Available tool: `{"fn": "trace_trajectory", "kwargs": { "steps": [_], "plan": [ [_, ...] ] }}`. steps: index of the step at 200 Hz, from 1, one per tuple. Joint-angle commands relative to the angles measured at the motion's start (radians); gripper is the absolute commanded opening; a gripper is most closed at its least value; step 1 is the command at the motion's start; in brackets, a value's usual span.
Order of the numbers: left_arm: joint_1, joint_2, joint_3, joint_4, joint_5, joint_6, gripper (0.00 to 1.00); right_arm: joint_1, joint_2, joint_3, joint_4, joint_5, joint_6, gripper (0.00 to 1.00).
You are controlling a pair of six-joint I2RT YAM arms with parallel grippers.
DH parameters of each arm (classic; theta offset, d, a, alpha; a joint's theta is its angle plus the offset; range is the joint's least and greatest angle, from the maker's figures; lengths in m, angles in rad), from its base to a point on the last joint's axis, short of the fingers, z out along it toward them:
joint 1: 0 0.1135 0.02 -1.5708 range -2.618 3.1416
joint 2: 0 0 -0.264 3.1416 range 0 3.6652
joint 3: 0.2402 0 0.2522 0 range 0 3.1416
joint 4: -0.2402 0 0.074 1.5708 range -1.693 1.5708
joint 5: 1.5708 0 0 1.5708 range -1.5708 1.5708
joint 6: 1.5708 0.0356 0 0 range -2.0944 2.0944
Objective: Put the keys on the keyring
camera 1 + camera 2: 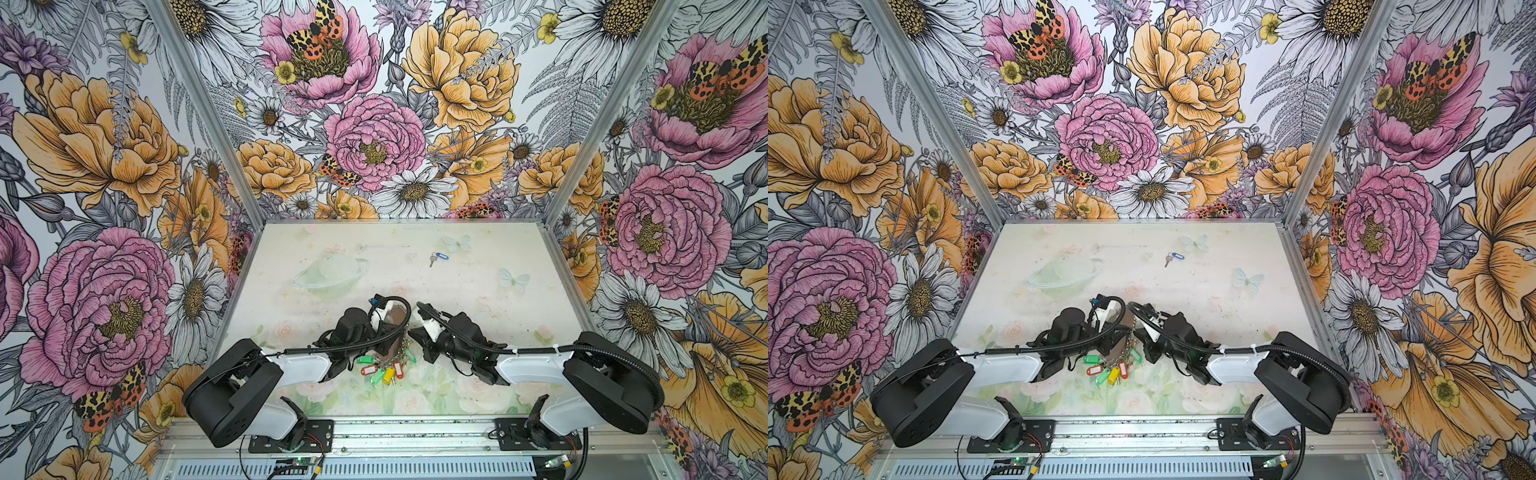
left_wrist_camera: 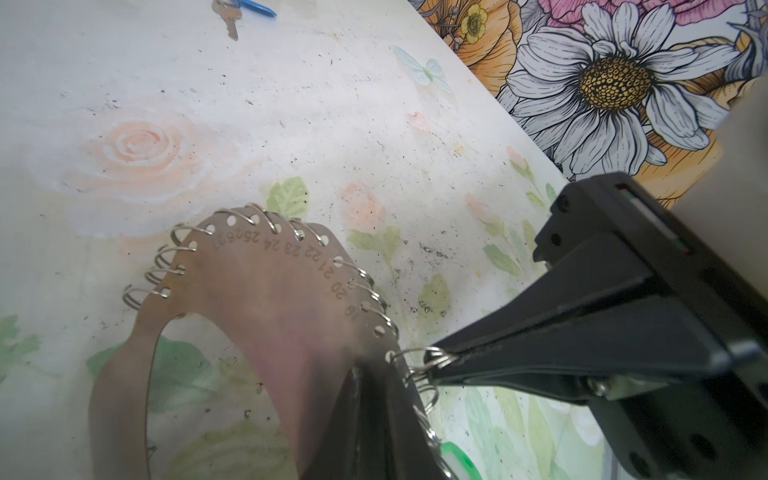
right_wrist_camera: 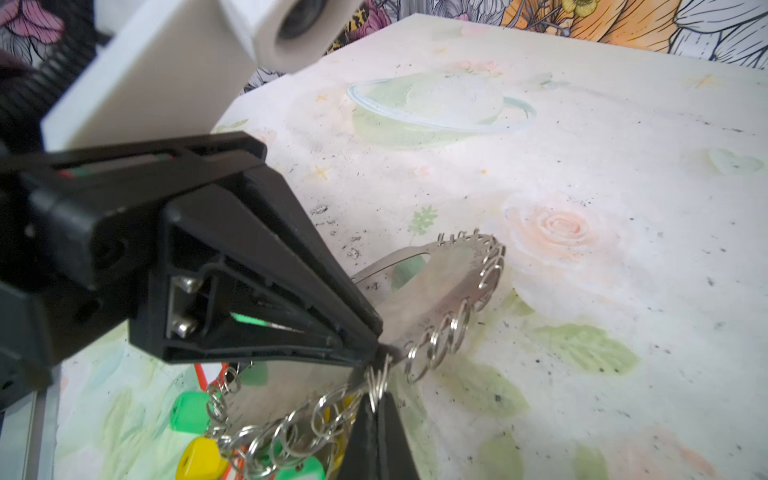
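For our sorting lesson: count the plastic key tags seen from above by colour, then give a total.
green tags: 3
red tags: 2
yellow tag: 1
blue tag: 1
Total: 7

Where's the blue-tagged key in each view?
Top view: blue-tagged key on the far part of the table, right of centre.
Top view: same spot.
Left wrist: at the picture's top edge, partly cut off.
Right wrist: not in it.
Shared landmark: the keyring, seen in all four views.
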Motion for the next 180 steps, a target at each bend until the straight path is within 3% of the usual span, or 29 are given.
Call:
{"fn": "trace_trajectory", "kwargs": {
  "steps": [1, 37, 83, 139, 180],
  "plan": [
    [-0.010, 0.001, -0.043, 0.074, 0.051, -0.017, 0.13, -0.010, 0.013, -0.010, 0.174, -0.015, 0.069, 0.00],
    [-0.020, -0.007, -0.071, 0.149, 0.108, 0.007, 0.13, -0.025, 0.034, -0.047, 0.296, -0.118, 0.064, 0.00],
    [-0.058, -0.034, -0.094, 0.212, 0.119, 0.069, 0.12, -0.028, 0.014, -0.048, 0.253, -0.198, 0.003, 0.00],
    [-0.054, -0.122, -0.115, 0.160, 0.055, 0.124, 0.18, -0.028, -0.113, -0.045, 0.048, -0.145, -0.124, 0.00],
    [-0.017, -0.162, -0.094, 0.088, 0.048, 0.076, 0.17, -0.015, -0.129, -0.018, -0.064, -0.123, -0.206, 0.00]
  ]
}}
